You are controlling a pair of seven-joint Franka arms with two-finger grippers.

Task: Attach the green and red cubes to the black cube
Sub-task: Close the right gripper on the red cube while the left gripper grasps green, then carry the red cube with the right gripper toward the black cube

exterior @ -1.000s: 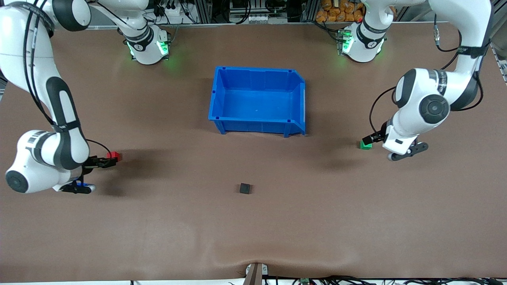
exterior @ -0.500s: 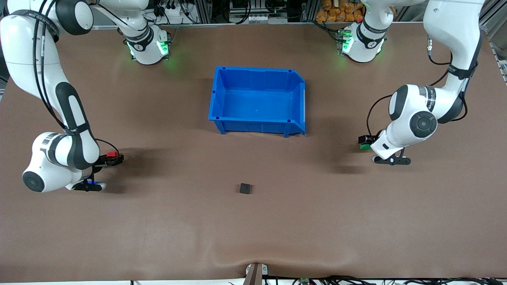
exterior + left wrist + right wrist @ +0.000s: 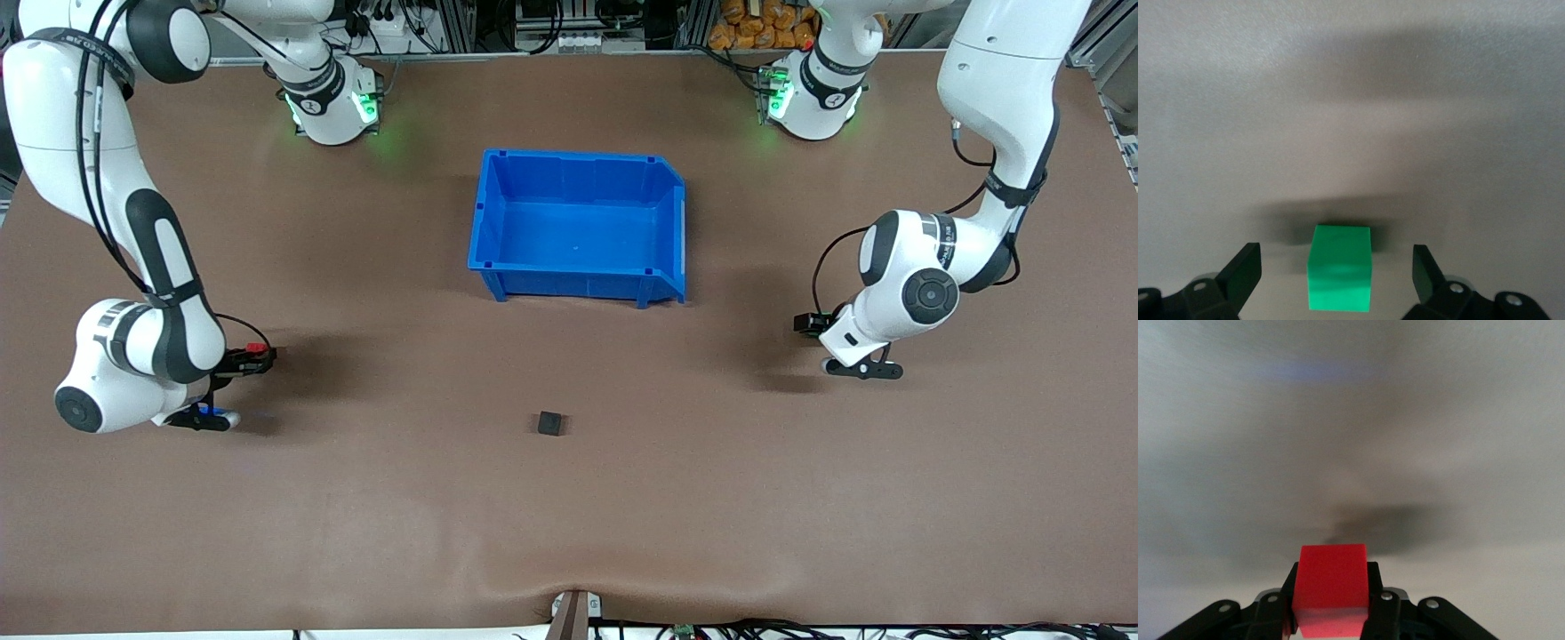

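The green cube (image 3: 1340, 277) sits on the tabletop (image 3: 569, 516) between the fingers (image 3: 1238, 273) of the left gripper (image 3: 1338, 277), which are spread wide with a clear gap on each side of the cube, so neither finger touches it. In the front view the green cube is almost wholly hidden under the left gripper (image 3: 811, 324), which is low at the left arm's end of the tabletop. The left arm comes down from its base, folds at the elbow, and its wrist tilts so the fingers point toward the middle of the tabletop.

The red cube (image 3: 1331, 583) is pinched between the fingers (image 3: 1381, 613) of the right gripper (image 3: 1331, 613), which press against both of its sides. In the front view only a small red patch (image 3: 256, 348) shows at the tip of the right gripper (image 3: 253, 356), close above the tabletop at the right arm's end. The right arm bends down from its base, its wrist turned so the fingers point toward the middle of the tabletop.

The black cube (image 3: 550, 423) lies alone on the tabletop, between the two grippers and well apart from both, nearer to the front camera than either. A blue bin (image 3: 491, 213) stands farther from the camera than the black cube, between the two arm bases and the cube.
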